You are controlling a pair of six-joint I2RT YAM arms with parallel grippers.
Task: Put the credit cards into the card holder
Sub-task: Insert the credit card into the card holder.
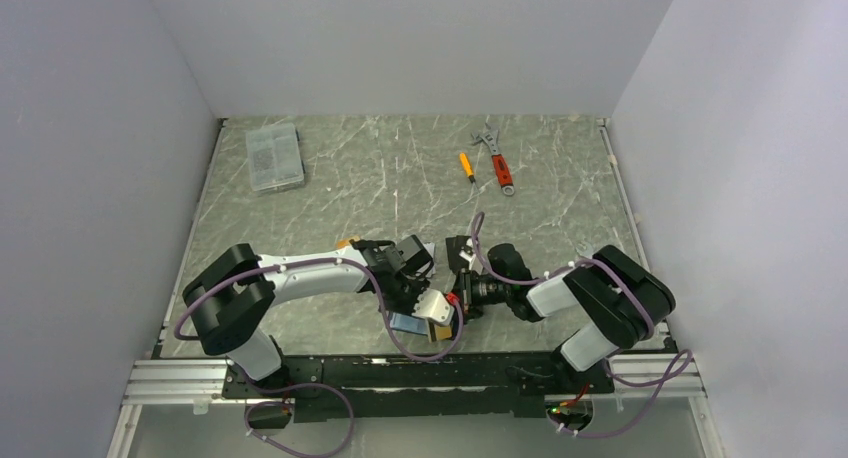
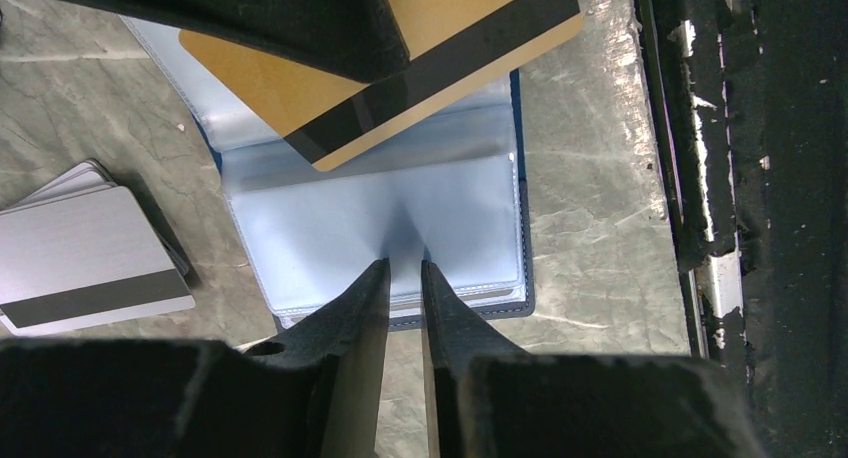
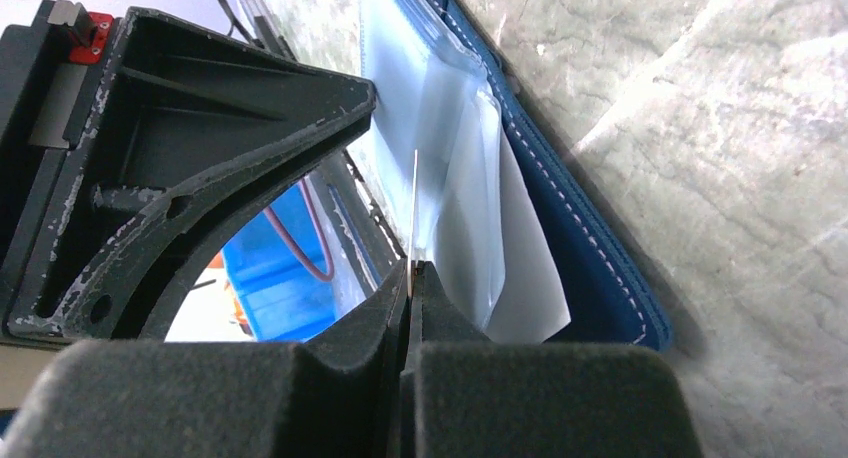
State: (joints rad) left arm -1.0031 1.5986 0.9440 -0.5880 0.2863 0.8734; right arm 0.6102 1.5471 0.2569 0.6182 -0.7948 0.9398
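Observation:
The card holder (image 2: 440,208) lies open near the table's front edge, navy outside (image 3: 570,228), with pale blue plastic sleeves fanned inside. My left gripper (image 2: 404,268) stands with its fingers a narrow gap apart. Its tips rest on the top sleeve, and nothing shows between them. My right gripper (image 3: 411,268) is shut on an orange-tan credit card (image 2: 270,83) with a black stripe. That card is seen edge-on (image 3: 415,198) at the sleeves, tilted over the holder's far half. A small stack of grey credit cards (image 2: 85,258) lies behind the holder. From above, both grippers meet over the holder (image 1: 405,323).
A clear plastic box (image 1: 274,156) sits at the back left. A red-handled wrench (image 1: 497,160) and an orange screwdriver (image 1: 466,166) lie at the back right. The black mounting rail (image 2: 740,178) runs close beside the holder at the table's near edge.

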